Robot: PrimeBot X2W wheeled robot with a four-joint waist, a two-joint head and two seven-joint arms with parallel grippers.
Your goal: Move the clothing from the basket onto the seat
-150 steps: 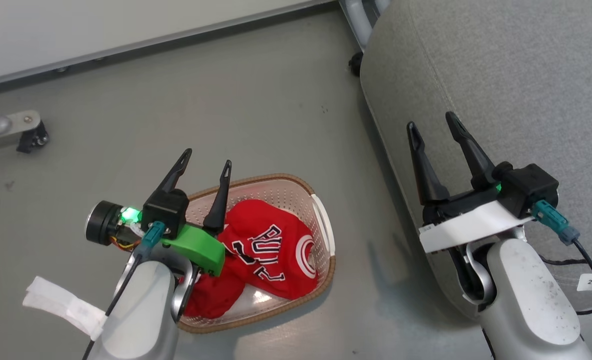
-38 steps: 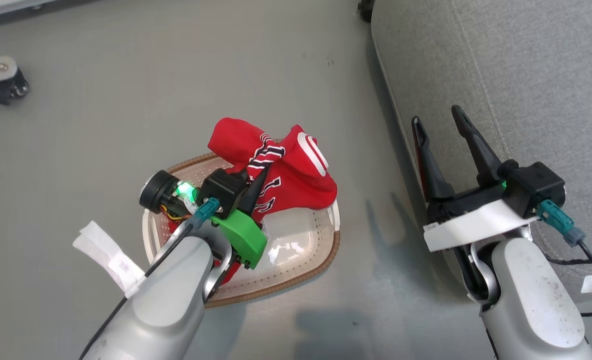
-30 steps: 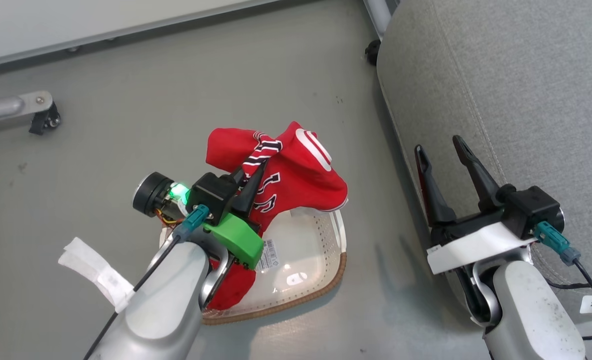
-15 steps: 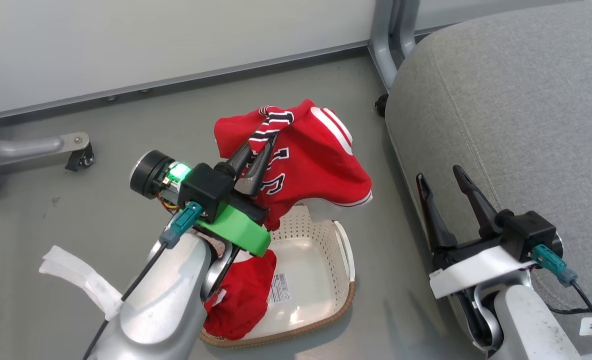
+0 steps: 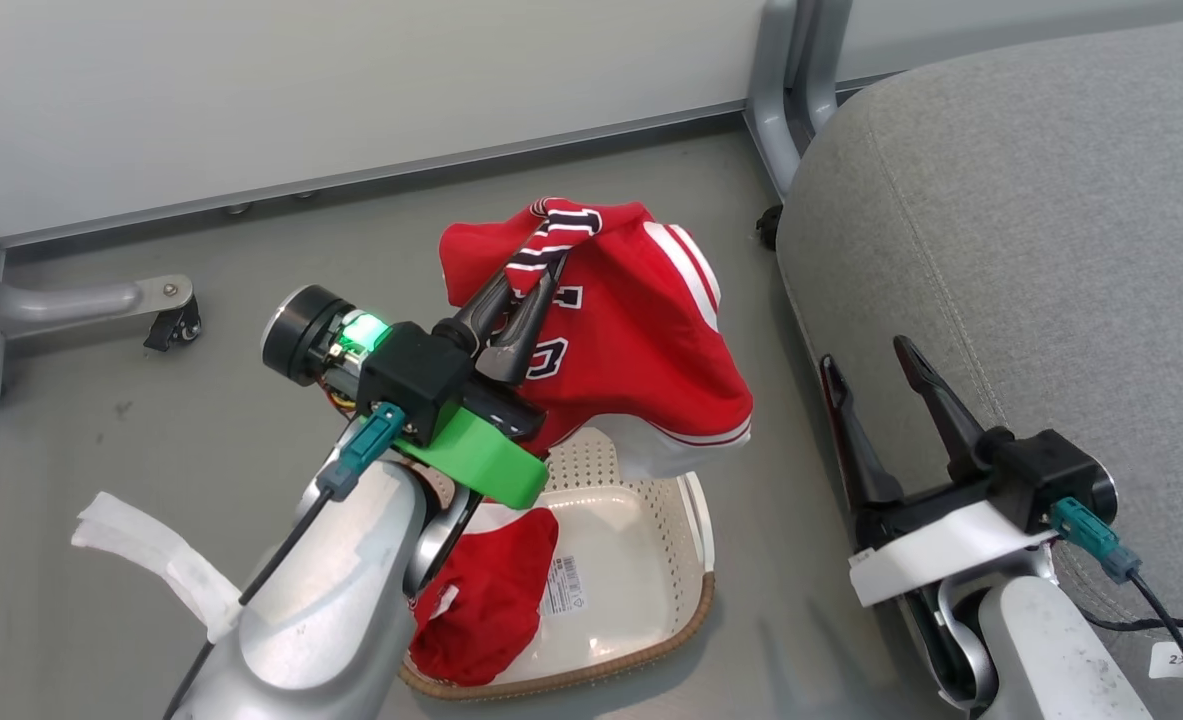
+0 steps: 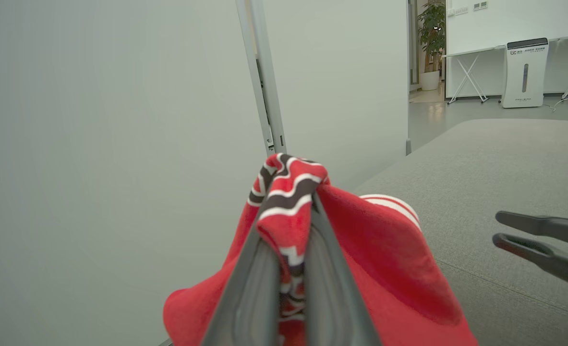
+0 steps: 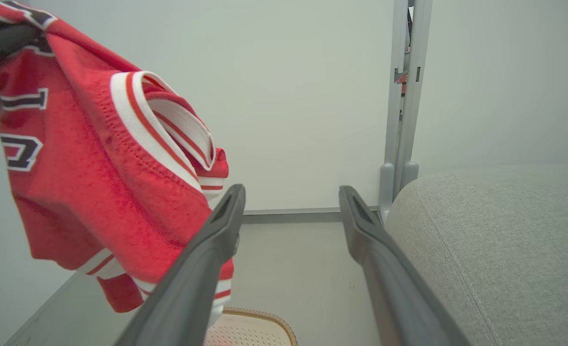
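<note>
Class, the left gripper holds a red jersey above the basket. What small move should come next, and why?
Probably bring the right gripper left, to take the jersey: the left one is shut on the jersey, which hangs above the basket, beside the seat.

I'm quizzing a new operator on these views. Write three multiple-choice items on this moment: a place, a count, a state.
1. Where does the loose red garment lie? A in the basket; B on the floor; C over the frame leg.
2. How many red garments show in the head view? A one; B two; C three.
3. The left gripper is: A open and empty; B shut on the jersey; C shut on the basket's handle.
Key: 1 A, it sits crumpled on the basket's bottom. 2 B, one hangs and one lies below. 3 B, it pinches the jersey's lettered front.
</note>
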